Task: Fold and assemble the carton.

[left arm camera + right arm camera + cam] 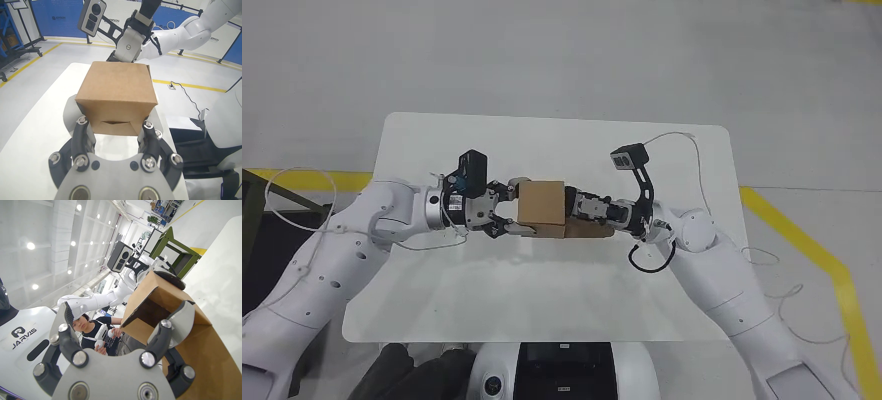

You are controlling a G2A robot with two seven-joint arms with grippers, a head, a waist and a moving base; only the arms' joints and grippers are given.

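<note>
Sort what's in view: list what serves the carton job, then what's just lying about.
Job: carton, held by the left tool; right tool, at its open end; table.
Lying about: floor socket; green frame.

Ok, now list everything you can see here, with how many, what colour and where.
carton: one, brown, at the middle of the table between the two grippers; one end closed, the other open.
table: one, white, under both arms.
floor lines: several, yellow, on the grey floor around the table.
floor socket: one, grey, past the table's edge, with a black cable plugged in.
metal frame: one, green, on the floor beyond the table.
left gripper: one, black and grey, clamped on the carton's closed end.
right gripper: one, black and grey, open, one finger reaching into the carton's open end.
</note>
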